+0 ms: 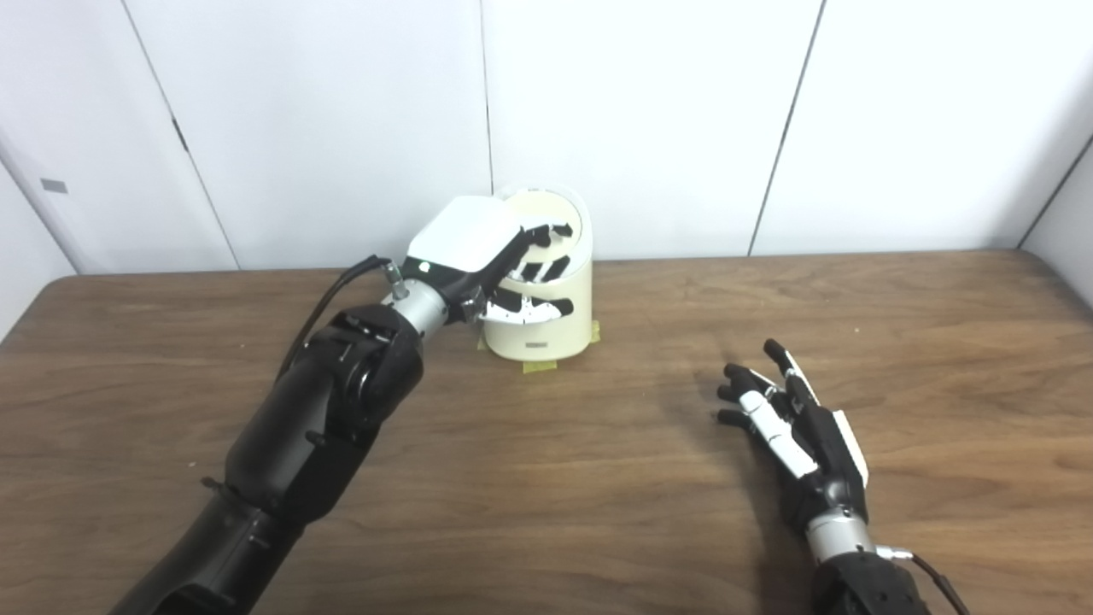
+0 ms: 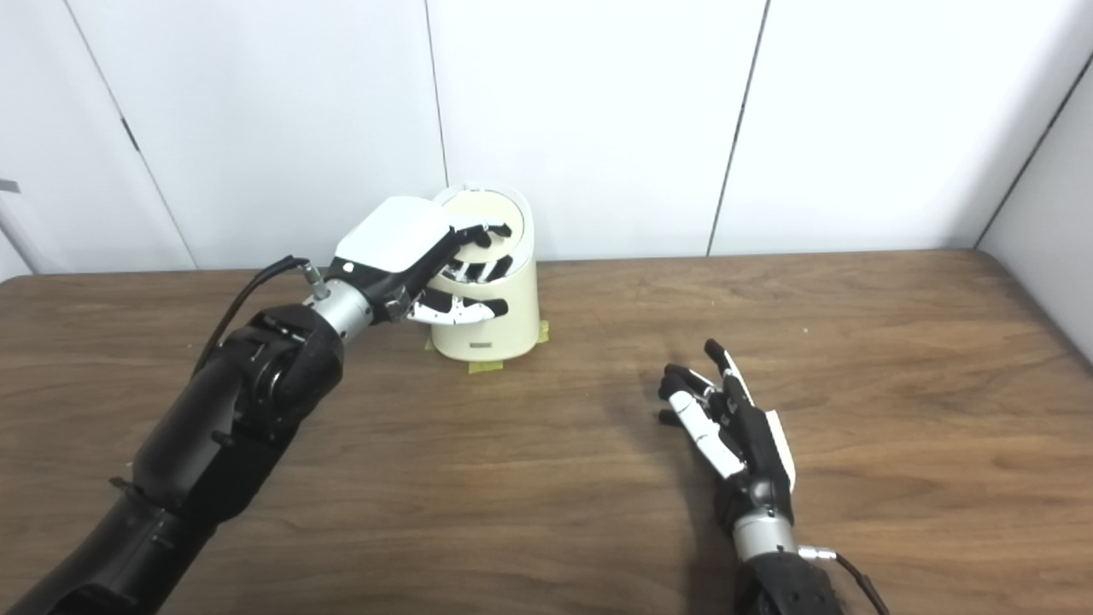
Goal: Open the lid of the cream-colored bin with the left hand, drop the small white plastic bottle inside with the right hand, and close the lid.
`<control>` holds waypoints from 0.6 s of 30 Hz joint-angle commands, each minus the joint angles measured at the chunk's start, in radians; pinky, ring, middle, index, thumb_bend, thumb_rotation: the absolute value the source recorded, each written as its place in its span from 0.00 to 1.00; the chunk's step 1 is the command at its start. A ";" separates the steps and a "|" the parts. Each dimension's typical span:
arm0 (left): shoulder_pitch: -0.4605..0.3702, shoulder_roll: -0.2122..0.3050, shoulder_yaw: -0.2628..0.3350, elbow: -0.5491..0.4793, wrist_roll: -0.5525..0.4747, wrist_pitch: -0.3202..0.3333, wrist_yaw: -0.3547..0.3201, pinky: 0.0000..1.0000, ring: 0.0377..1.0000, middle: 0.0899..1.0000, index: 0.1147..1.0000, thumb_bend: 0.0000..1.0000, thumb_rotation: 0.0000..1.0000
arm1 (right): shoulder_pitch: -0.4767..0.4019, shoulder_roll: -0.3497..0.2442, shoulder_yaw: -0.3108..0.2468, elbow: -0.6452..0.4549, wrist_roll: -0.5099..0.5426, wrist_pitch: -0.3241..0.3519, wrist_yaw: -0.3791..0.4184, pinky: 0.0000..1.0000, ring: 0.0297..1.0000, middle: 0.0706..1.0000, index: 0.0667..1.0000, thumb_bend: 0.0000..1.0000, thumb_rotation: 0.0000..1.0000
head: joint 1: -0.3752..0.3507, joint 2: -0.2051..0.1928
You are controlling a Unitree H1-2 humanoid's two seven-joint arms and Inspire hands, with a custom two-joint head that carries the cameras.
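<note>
Left hand (image 1: 491,265) being spread over top of bin (image 1: 546,329), fingers apart, nothing gripped; lid (image 1: 551,213) being seen tilted up behind fingers. Bin sitting at table (image 1: 546,478) rear. Right hand (image 1: 794,423) being held open, empty, above table. Bottle not being seen.

The left hand (image 2: 410,256) rested against the cream-colored bin (image 2: 495,316) near the worktop's (image 2: 546,512) far edge, fingers (image 2: 478,243) spread over its tilted lid (image 2: 485,224), while the right hand (image 2: 726,423) was held open and empty toward the near edge, well apart.
</note>
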 commanded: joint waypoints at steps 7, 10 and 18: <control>0.011 0.018 -0.047 0.019 0.009 0.013 -0.085 0.81 0.79 0.79 0.87 0.58 0.51 | -0.020 0.001 -0.004 -0.031 0.010 -0.004 -0.001 0.65 0.72 0.74 0.94 0.52 0.46 | -0.001 0.000; 0.011 0.024 -0.047 0.014 0.005 0.015 -0.088 0.80 0.78 0.78 0.88 0.58 0.51 | -0.020 -0.001 -0.002 -0.031 0.004 -0.004 -0.002 0.65 0.72 0.74 0.93 0.52 0.46 | -0.002 0.000; 0.021 0.024 -0.030 -0.015 -0.011 0.013 -0.068 0.79 0.77 0.75 0.87 0.58 0.47 | -0.021 -0.002 -0.002 -0.035 0.000 -0.001 -0.004 0.66 0.72 0.75 0.93 0.51 0.45 | -0.005 -0.001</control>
